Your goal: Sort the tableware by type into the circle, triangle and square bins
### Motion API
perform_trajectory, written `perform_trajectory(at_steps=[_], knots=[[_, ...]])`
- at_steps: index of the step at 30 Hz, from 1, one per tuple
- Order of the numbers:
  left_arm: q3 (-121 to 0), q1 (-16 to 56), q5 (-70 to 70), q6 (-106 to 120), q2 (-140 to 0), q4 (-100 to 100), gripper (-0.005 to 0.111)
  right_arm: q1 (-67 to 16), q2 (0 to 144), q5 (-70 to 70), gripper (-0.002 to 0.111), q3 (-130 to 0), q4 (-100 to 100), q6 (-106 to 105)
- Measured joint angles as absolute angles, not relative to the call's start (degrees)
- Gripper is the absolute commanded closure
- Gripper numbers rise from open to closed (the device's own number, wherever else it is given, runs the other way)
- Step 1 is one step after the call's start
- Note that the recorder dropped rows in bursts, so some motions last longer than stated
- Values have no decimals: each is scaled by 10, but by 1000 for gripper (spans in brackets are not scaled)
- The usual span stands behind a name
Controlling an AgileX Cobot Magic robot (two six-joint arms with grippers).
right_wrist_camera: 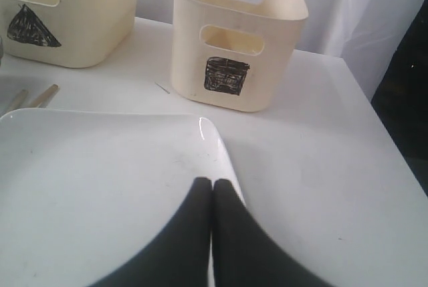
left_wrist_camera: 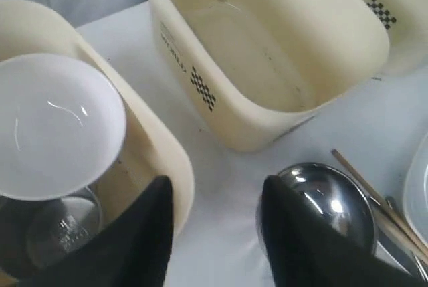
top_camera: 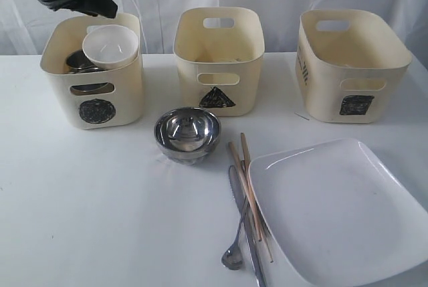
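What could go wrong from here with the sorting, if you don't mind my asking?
1. The white bowl sits tilted atop steel ware in the circle bin, near its rim; adding the steel bowl may tip it out.
2. The left gripper, open, hangs at that bin's rim and could knock it.
3. The chopsticks, knife and spoon lie crossed against the plate; lifting one may drag the others.
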State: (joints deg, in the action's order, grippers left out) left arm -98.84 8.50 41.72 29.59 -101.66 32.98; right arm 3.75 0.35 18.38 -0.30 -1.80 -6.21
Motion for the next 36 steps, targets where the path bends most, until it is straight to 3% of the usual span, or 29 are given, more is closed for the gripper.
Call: perform_trajectory(at_steps=[18,27,36], knots=[[-694,100,389,388,-868,473,62,37,4,184,108,-3,-18,-62],[-640,191,314,351,-861,404,62,37,4,184,108,-3,-18,-62],[-637,201,241,247,-861,333,62,37,4,184,108,-3,-17,-62]])
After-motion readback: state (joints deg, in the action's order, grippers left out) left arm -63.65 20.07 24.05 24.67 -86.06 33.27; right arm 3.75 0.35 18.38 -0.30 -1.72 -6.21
